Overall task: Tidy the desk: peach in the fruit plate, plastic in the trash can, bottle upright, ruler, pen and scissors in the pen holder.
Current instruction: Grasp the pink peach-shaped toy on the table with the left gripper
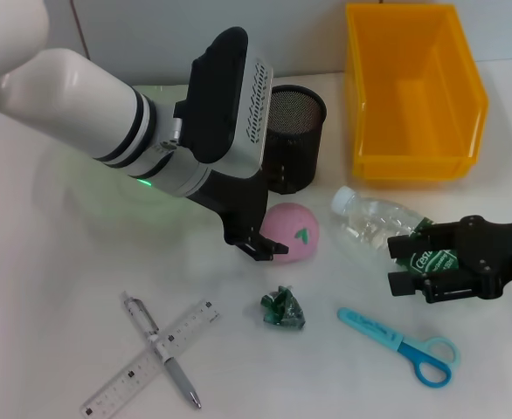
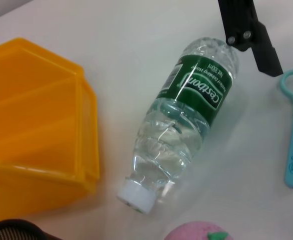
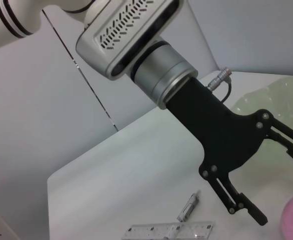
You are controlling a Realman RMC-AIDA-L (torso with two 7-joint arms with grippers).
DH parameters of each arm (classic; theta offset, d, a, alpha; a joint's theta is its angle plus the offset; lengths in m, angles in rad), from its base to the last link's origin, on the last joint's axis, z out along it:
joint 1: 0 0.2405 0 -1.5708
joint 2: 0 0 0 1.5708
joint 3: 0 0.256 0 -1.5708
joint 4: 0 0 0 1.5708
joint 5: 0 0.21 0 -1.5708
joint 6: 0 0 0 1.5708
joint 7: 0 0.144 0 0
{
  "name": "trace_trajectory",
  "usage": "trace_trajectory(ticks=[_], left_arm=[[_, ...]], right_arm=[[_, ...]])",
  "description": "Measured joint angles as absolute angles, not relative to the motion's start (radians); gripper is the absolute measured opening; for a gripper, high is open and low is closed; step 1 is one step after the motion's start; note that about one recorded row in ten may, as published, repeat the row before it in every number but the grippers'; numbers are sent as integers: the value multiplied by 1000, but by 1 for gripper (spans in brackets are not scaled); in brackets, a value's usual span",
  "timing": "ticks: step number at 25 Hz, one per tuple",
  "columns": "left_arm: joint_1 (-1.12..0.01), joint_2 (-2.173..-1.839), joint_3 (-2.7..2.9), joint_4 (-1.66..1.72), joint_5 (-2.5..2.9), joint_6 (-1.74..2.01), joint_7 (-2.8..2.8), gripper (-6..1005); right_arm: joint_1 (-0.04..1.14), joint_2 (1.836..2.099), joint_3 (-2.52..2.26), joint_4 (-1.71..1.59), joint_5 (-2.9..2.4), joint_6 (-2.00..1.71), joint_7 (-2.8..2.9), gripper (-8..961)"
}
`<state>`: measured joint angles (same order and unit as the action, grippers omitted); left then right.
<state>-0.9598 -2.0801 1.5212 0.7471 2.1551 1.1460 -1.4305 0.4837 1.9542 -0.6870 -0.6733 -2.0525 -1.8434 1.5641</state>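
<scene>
Right pincer (image 1: 411, 264) was seen spread above the base of the lying bottle (image 1: 374, 223); left pincer (image 1: 258, 245), spread, was held beside the peach (image 1: 294, 232). Risk judged: round bottle could roll or slip if gripped off-centre.

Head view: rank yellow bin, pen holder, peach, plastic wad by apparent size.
Largest to smallest:
1. Yellow bin
2. Pen holder, partly hidden by the left arm
3. Peach
4. Plastic wad

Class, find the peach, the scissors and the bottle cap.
peach (image 1: 293, 232), head view, on its pink skin.
scissors (image 1: 433, 361), head view, on the blue handle loop.
bottle cap (image 2: 135, 195), left wrist view, on the white cap.
</scene>
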Motion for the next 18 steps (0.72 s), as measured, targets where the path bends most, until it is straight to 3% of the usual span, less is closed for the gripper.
trace_trajectory(ticks=[18], left_arm=[[-969, -2080, 1570, 710, 2147, 1099, -1425, 817]], right_arm=[[504, 1960, -688, -669, -2052, -1817, 1564, 703]])
